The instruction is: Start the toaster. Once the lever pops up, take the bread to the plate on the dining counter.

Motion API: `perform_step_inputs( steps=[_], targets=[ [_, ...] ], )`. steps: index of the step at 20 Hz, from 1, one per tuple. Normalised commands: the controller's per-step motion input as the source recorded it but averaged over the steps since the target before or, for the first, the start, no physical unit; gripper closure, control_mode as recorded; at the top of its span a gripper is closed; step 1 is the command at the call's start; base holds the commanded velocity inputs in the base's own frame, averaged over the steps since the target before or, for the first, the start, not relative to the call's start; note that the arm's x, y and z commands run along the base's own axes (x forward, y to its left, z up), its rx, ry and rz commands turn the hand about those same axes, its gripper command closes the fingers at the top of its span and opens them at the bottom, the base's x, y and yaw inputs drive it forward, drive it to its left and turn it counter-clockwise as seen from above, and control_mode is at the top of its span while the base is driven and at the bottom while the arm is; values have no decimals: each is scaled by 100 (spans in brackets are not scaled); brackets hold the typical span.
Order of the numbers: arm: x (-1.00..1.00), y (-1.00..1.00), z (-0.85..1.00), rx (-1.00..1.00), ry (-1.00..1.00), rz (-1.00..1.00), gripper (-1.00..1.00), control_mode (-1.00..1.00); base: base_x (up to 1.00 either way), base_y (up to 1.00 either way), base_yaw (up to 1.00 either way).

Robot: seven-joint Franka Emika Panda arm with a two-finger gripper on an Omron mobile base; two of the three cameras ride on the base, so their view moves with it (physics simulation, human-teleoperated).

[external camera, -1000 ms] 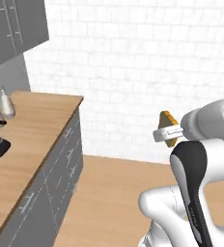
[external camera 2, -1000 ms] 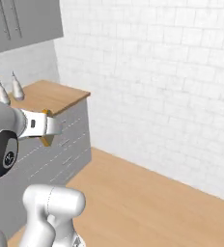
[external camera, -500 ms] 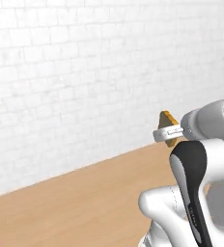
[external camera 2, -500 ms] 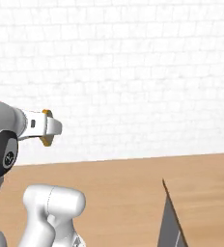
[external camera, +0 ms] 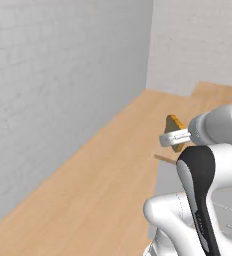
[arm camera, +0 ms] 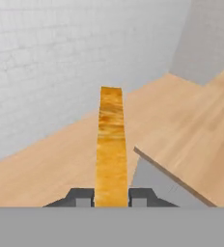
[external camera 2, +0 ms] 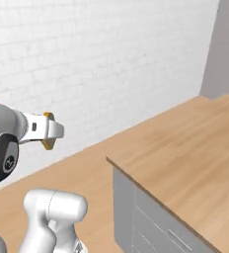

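The gripper (arm camera: 111, 197) is pinching the bread (arm camera: 111, 149), its two dark finger tips (arm camera: 83, 197) pressing on the flat faces of the slice so that the toast is standing on edge and projecting straight out ahead of the hand, crust forward. Gripping it low on the broad sides looks like the sensible choice for carrying: the pads are getting the widest surface to bear on, and the thin edge is facing the direction of travel. In the left base view the bread (external camera: 175, 131) is showing as a small golden wedge beyond the white wrist, raised in the air above the floor (external camera: 98, 180) and touching nothing but the fingers. In the right base view only a sliver of the bread (external camera 2: 48, 144) is peeking around the gripper (external camera 2: 51, 130), with the white brick wall (external camera 2: 87, 59) behind it. A light-wood counter top (external camera 2: 185, 153) on grey cabinet fronts (external camera 2: 136, 212) is lying near the robot's right, its corner (arm camera: 138, 152) also appearing in the hand view just beside the slice; judging by the task, this may be the dining counter, though no plate, sink or faucet is visible on the part shown, so the carry seems to be under way and the placing not yet begun.
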Motion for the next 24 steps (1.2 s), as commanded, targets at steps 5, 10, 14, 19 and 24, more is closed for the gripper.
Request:
perform_step_inputs(
  steps=[5,10,14,19,24],
  targets=[
    [0,0,0,0,0,0,100,100,19,60,-80],
    [0,0,0,0,0,0,100,100,33,70,-74],
    [0,0,0,0,0,0,100,100,38,99,-52],
    [0,0,0,0,0,0,100,100,51,100,-26],
    [0,0,0,0,0,0,100,100,92,98,-25]
  ],
)
